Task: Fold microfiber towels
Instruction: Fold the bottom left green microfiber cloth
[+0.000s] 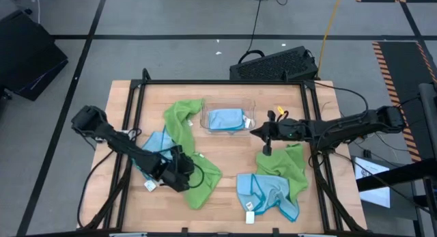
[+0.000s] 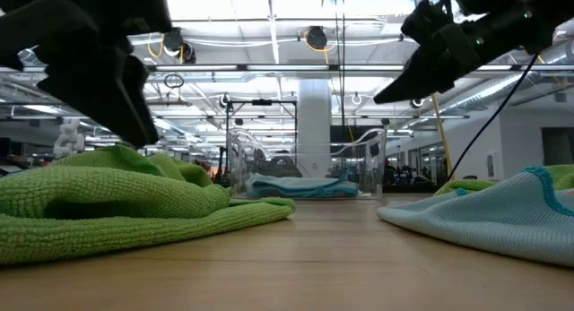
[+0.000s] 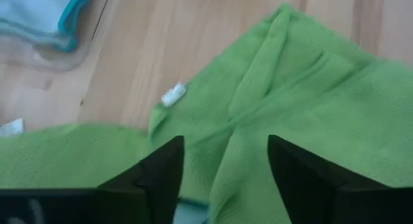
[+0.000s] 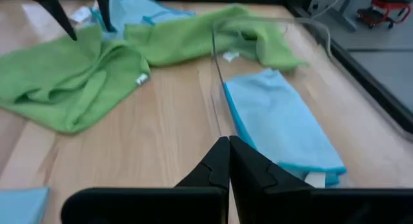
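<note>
A wooden tabletop (image 1: 225, 145) in a bright, open hall carries a clear tray (image 1: 205, 111) holding a folded blue towel (image 1: 226, 119). The left hand (image 1: 179, 170) hangs spread and empty just above a crumpled green towel (image 1: 203, 179), while the right hand (image 1: 263, 132) hovers beside the tray, fingers pressed together, holding nothing. More green and blue towels (image 1: 276, 182) lie rumpled near the front edge.

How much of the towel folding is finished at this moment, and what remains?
Done: one folded blue towel lies in the clear tray. In hand: the left gripper hangs open over a crumpled green towel, gripping nothing. The right gripper is shut and empty near the tray. Left: that green towel, the green one beside the tray, a blue one under the left arm, and a green and blue pile at front right.
</note>
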Controlling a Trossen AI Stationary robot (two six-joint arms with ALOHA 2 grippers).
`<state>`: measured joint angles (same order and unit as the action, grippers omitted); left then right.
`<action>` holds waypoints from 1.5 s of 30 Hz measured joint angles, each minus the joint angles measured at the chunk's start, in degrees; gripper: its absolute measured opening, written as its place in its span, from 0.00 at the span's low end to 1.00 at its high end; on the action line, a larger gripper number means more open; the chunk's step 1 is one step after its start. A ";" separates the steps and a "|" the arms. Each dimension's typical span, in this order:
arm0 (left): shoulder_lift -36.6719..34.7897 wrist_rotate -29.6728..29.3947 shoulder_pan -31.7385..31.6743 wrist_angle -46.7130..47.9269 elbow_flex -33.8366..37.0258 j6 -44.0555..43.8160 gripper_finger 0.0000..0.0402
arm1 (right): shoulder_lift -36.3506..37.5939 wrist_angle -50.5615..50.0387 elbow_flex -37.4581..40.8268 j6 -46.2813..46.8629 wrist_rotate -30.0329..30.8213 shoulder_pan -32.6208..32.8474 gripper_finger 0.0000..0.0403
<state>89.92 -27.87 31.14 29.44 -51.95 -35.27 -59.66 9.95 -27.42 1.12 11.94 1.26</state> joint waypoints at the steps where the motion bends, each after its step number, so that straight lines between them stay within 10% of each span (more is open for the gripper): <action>1: 0.38 0.12 0.00 0.88 -0.59 -0.06 0.61 | 0.00 0.01 0.29 0.50 -0.03 0.00 0.00; 7: 2.36 7.08 -1.08 1.63 -1.24 -1.74 0.55 | 0.00 0.18 2.19 3.70 -0.17 0.22 0.00; 19: 4.40 3.75 -2.62 4.27 -3.50 4.82 0.03 | 0.00 10.87 5.61 7.14 -0.21 5.57 0.00; 37: -10.46 -23.75 -0.15 -9.22 -12.15 46.06 0.01 | -19.24 27.89 -2.85 6.71 0.01 11.57 0.12; 45: -11.24 -29.47 -0.90 -13.23 -11.56 41.93 0.03 | -33.01 27.87 -14.17 1.94 0.36 12.58 0.33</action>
<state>78.67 -57.35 30.24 16.21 -63.51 6.66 -92.67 37.83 -41.59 3.05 12.31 13.83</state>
